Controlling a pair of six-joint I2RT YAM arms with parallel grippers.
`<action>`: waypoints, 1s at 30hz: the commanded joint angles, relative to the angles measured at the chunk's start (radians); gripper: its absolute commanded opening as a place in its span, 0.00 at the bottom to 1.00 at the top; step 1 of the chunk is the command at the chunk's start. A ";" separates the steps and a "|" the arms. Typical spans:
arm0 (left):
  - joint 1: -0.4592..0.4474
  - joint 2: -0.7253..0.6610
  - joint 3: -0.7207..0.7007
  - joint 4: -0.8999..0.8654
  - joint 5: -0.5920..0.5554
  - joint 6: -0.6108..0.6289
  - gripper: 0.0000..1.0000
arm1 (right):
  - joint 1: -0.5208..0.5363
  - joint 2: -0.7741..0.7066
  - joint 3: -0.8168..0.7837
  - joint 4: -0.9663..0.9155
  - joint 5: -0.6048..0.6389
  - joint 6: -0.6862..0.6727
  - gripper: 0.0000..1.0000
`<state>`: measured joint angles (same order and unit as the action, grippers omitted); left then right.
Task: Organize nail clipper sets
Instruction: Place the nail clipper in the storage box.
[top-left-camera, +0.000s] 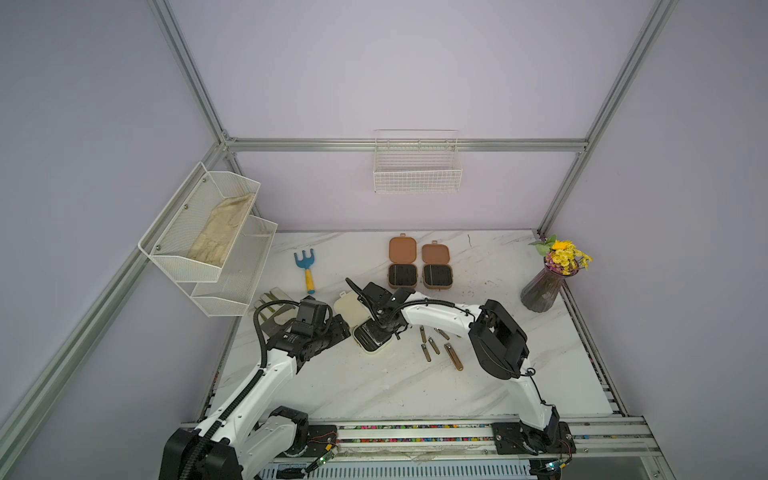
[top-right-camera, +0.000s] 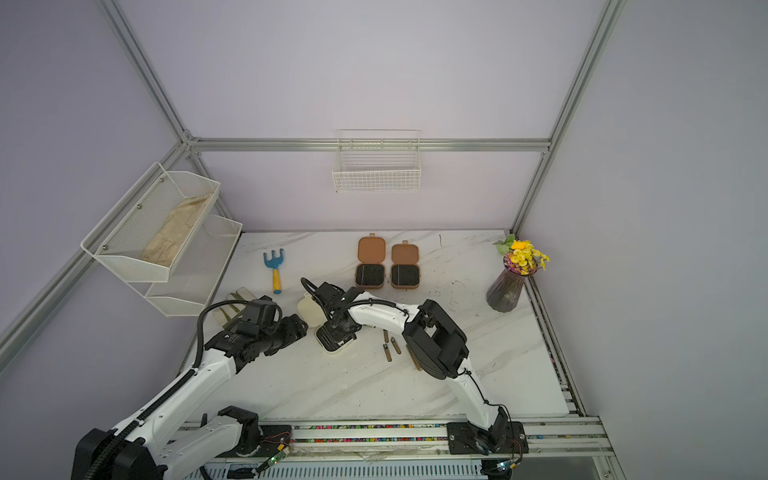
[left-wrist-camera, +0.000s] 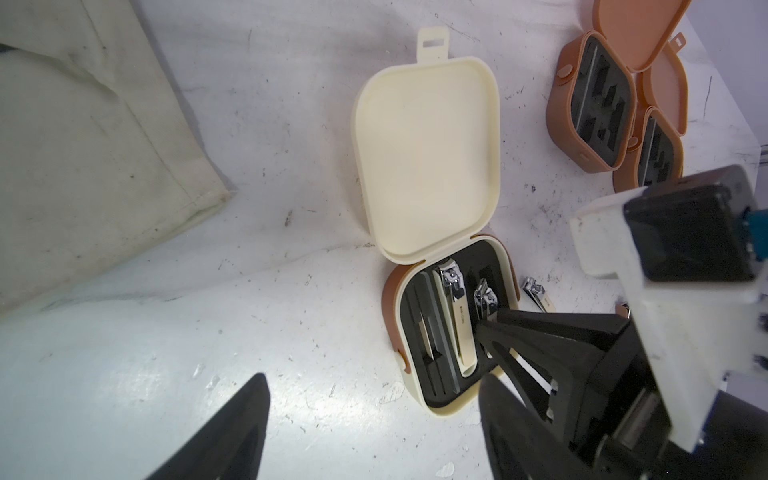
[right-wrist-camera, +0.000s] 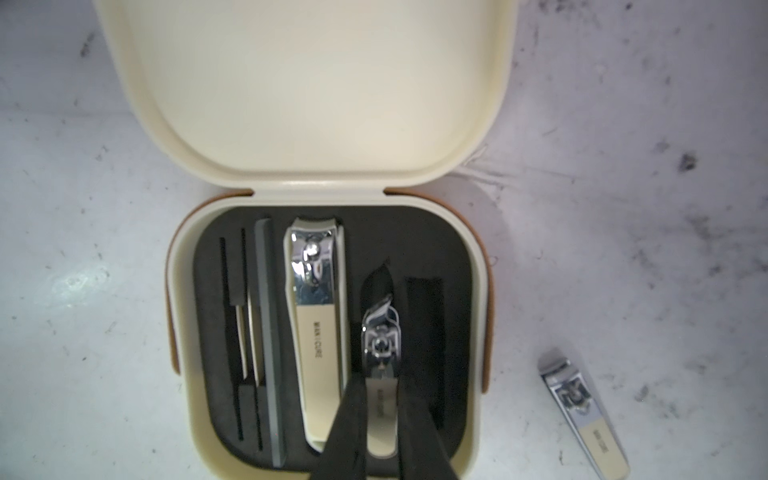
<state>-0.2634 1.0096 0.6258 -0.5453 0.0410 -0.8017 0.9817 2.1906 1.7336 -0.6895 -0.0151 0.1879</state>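
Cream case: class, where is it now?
In both top views the cream case lies open on the table, beside the left gripper and under the right gripper, with two brown cases behind it.

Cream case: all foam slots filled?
No, one narrow foam slot in the cream case sits empty beside the small clipper gripped by the right pincer.

Toy rake (top-left-camera: 309, 280), flower vase (top-left-camera: 542, 291), perhaps gloves (top-left-camera: 276, 296)
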 joint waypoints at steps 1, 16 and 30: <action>-0.004 -0.016 -0.036 0.021 0.009 -0.008 0.78 | 0.003 0.031 0.034 -0.028 0.016 -0.010 0.03; -0.004 -0.013 -0.039 0.021 0.011 -0.008 0.78 | 0.004 0.073 0.050 -0.056 0.039 -0.005 0.03; -0.004 -0.012 -0.046 0.023 0.016 -0.010 0.78 | 0.003 0.165 0.080 -0.167 0.074 -0.023 0.02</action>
<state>-0.2634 1.0096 0.6224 -0.5400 0.0418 -0.8017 0.9848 2.2772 1.8378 -0.7601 0.0189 0.1764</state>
